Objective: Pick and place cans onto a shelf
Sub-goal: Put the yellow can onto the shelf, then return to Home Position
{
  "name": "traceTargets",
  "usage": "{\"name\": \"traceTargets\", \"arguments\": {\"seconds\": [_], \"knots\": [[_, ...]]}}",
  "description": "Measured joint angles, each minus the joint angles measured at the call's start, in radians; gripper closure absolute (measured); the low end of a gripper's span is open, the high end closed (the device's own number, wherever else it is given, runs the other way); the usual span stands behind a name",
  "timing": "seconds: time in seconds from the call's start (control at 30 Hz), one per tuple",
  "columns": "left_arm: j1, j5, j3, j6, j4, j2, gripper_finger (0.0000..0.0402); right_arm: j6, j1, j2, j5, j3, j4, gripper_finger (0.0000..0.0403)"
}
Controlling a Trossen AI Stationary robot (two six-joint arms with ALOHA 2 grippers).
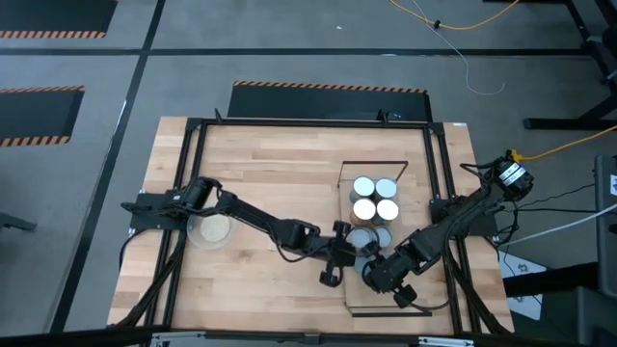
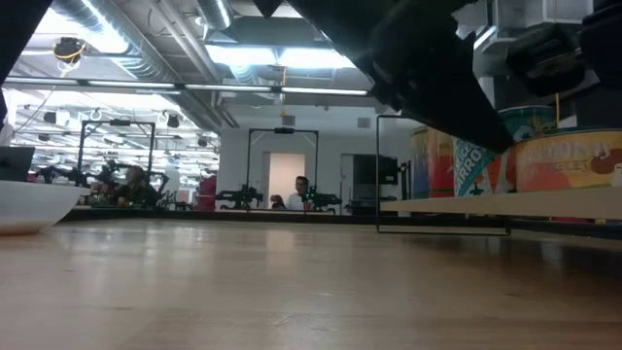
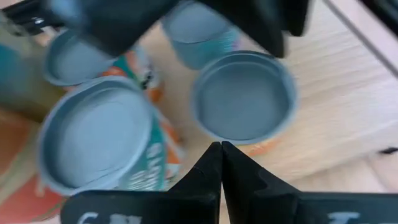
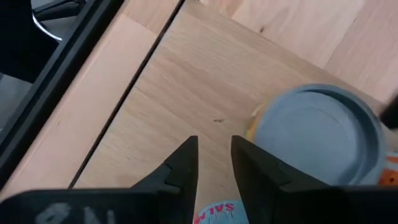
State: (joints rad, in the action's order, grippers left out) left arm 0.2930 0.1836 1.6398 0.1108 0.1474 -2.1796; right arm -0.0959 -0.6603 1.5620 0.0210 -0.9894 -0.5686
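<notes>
The shelf (image 1: pixel 413 188) is a pale board lying at the table's right. Four white-topped cans (image 1: pixel 376 198) stand on it, with at least three grey-topped cans (image 1: pixel 371 237) in front of them. My left gripper (image 3: pixel 221 152) is shut at the shelf's near-left side. Its tips sit just short of a grey-topped can (image 3: pixel 242 96), and I cannot tell whether they touch it. My right gripper (image 4: pixel 214 165) hangs over the shelf board (image 4: pixel 186 93), slanting down, beside another grey-topped can (image 4: pixel 317 134). A strip of printed can label shows between its fingers. My right gripper has a can's printed label (image 4: pixel 217 211) between its two fingers, far back near their roots. The fingers slant down from above toward the shelf board. The gripper's own body hides the rest of the can, so neither the gripped part nor how the can sits can be told.
A clear round dish (image 1: pixel 212 229) stands on the table's left under the left arm. The shelf's thin black frame (image 2: pixel 442 175) rises at its ends. Black rails run along the table's sides. People sit in the room beyond the table.
</notes>
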Motion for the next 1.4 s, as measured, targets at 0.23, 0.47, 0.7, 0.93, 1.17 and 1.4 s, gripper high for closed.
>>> {"name": "traceTargets", "arguments": {"seconds": [0.23,0.47,0.7,0.93,1.17,1.4], "knots": [[0.004,-0.121,0.0,0.003,-0.003,0.0,0.0401,-0.012,0.016,0.0,0.003,-0.001,-0.047,0.0302],[0.012,-0.181,0.0,0.005,-0.014,0.0,0.0401,-0.031,0.03,0.0,-0.003,0.0,-0.084,0.0302],[0.018,-0.212,0.0,0.004,-0.026,0.0,0.04,-0.026,0.035,0.0,-0.003,0.0,-0.09,0.0302],[0.018,-0.21,0.0,0.004,-0.028,0.001,0.0401,-0.008,0.035,-0.002,0.008,-0.041,-0.095,0.0302],[0.018,-0.16,0.0,0.006,-0.013,0.057,0.0401,0.051,0.035,-0.004,0.007,-0.155,-0.195,0.0302],[0.017,-0.122,-0.001,0.023,0.072,0.203,0.0401,0.077,0.036,-0.008,-0.001,-0.313,-0.307,0.0302]]}}
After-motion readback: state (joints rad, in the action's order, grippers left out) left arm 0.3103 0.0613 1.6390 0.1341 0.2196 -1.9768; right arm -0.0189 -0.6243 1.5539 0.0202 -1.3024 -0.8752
